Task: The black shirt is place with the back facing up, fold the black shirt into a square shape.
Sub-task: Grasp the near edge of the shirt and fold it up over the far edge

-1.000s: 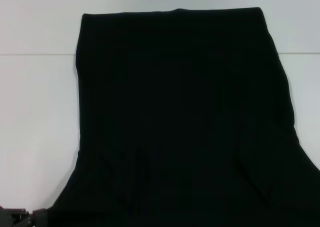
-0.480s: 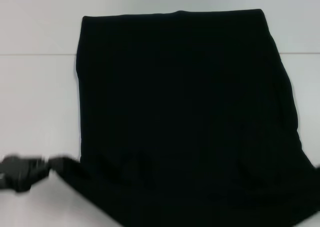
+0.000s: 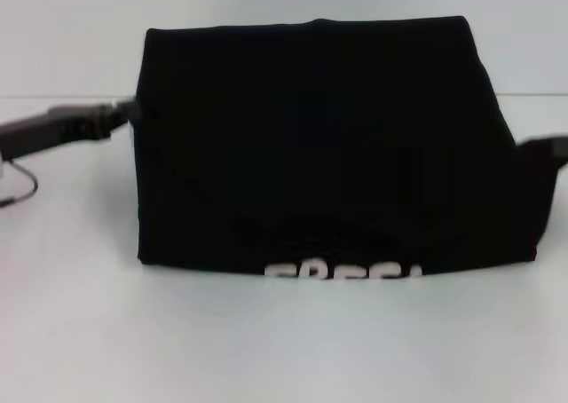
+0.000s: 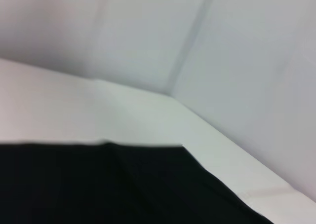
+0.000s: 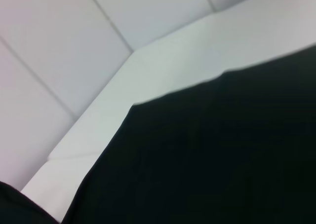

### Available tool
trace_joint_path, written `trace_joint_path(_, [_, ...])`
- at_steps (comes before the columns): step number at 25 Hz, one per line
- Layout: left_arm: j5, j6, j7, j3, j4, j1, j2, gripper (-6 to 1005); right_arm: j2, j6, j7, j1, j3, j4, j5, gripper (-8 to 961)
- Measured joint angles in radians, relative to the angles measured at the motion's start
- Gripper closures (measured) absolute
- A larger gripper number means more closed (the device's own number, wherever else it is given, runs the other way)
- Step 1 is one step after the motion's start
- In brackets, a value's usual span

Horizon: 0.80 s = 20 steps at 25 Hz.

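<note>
The black shirt [image 3: 311, 137] lies across the middle of the white table in the head view, its near part drawn up and over toward the far edge. A strip of white lettering [image 3: 342, 270] shows along the near fold. My left gripper [image 3: 124, 113] is at the shirt's left edge and holds cloth there. At the right edge, my right gripper [image 3: 543, 146] merges with a raised corner of the fabric. Both wrist views show only black shirt fabric [image 4: 123, 189] [image 5: 212, 155] close up against the table and wall, with no fingers.
The white table [image 3: 266, 350] extends bare in front of the fold. A thin cable loop [image 3: 22, 185] hangs under the left arm. A table seam [image 3: 53, 96] runs across behind, and wall panels show in the wrist views.
Both grippers have risen from the near edge and moved away from me, carrying the shirt's near part up and back. A near fold with white lettering has appeared.
</note>
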Motion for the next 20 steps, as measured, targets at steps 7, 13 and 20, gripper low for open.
trace_joint_path(7, [-0.068, -0.222, 0.002, 0.014, -0.068, -0.083, 0.011, 988, 0.016, 0.236, 0.021, 0.131, -0.009, 0.067, 0.009, 905])
trace_joint_path(13, [-0.082, -0.395, 0.007, 0.071, -0.103, -0.148, 0.012, 988, 0.034, 0.403, 0.024, 0.214, -0.023, 0.084, 0.010, 907])
trace_joint_path(20, [-0.083, -0.590, 0.030, 0.144, -0.165, -0.178, -0.006, 987, 0.037, 0.518, 0.034, 0.241, -0.075, 0.141, 0.011, 906])
